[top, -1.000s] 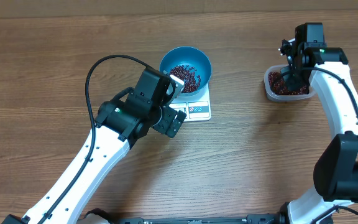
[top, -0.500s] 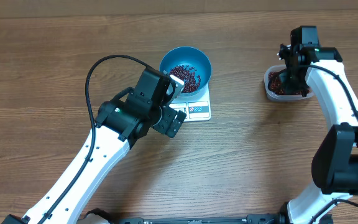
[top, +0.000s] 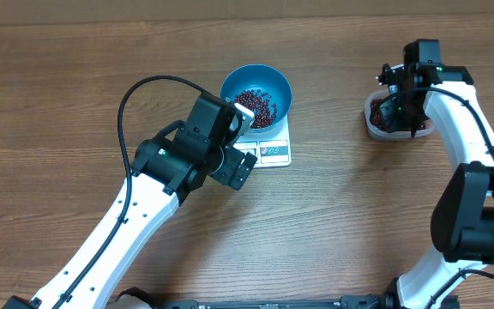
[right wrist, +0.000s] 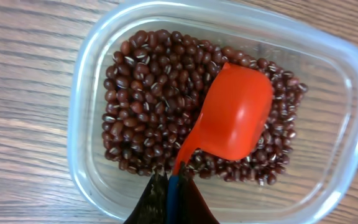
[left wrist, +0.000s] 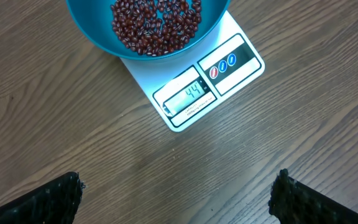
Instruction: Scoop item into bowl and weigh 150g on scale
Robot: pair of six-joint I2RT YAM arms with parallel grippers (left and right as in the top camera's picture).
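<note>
**Item 1, scale** (top: 271,151): white and flat, on the wooden table (top: 75,77). Its display and button edge faces the arms' bases, and its long axis runs from that edge away to the far end. The display reads 44 in the left wrist view.

**Item 2, bowl** (top: 261,78): blue and upright, seated on the far part of the scale and overhanging it. The display strip is uncovered.

**Item 3, beans** (top: 257,108): a shallow layer in the bowl above the scale. A larger lot (right wrist: 142,106) fills the clear tub.

**Item 4, clear tub** (top: 370,123): well apart from the scale, on its right side, upright on the table.

**Item 5, scoop** (right wrist: 235,118): orange-red, inside the tub. Its cup rests on the beans. The long axis is oblique in the right wrist view, with the handle low and left at the fingers and the cup up and right. Whether the cup carries beans cannot be told.

**Item 6, right gripper** (right wrist: 169,199): fingers pressed together on the scoop handle. The arm rises along the right of the table and bends inward. The wrist hangs over the tub, well right of the scale, pointing down.

**Item 7, left gripper** (left wrist: 178,200): fingers spread wide and holding nothing. The arm reaches diagonally from the near left. The wrist is poised over the scale's near left corner and its cable (top: 131,94) loops above it. The camera looks down on the display.
</note>
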